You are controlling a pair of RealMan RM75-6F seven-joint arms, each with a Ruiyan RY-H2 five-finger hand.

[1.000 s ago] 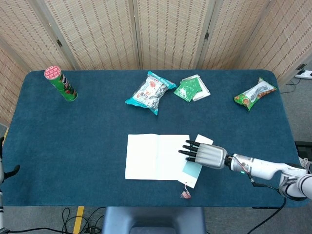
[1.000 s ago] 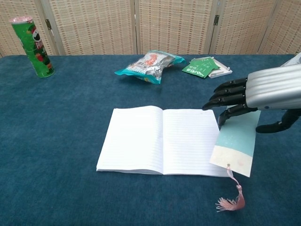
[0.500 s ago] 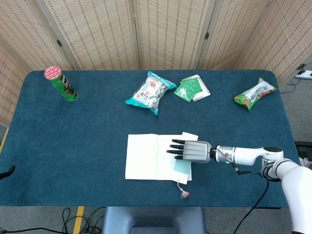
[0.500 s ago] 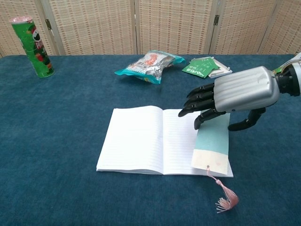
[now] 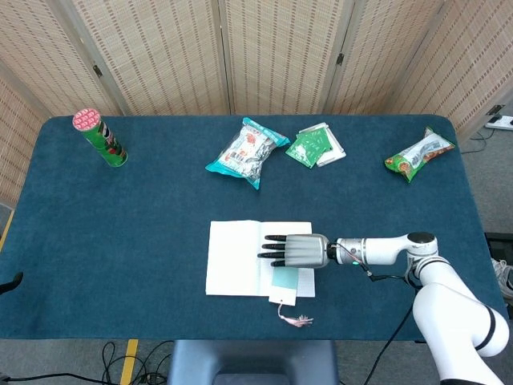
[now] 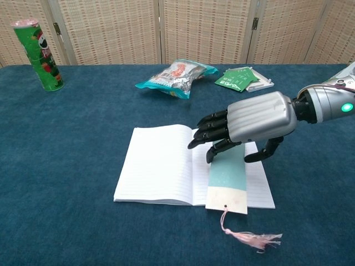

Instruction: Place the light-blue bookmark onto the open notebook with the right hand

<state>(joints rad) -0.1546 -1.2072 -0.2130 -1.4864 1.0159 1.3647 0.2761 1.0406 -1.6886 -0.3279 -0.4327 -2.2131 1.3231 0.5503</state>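
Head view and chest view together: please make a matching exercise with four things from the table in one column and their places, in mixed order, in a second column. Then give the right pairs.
Things:
1. light-blue bookmark
2. green can
3. open notebook
4. right hand

Places:
A. far left corner of the table
B. over the notebook's right page, fingers touching the bookmark's top
C. near middle of the table, lying flat
D. on the notebook's right page, lower end and pink tassel hanging past the near edge

Pairs: 1-D, 2-A, 3-C, 4-B
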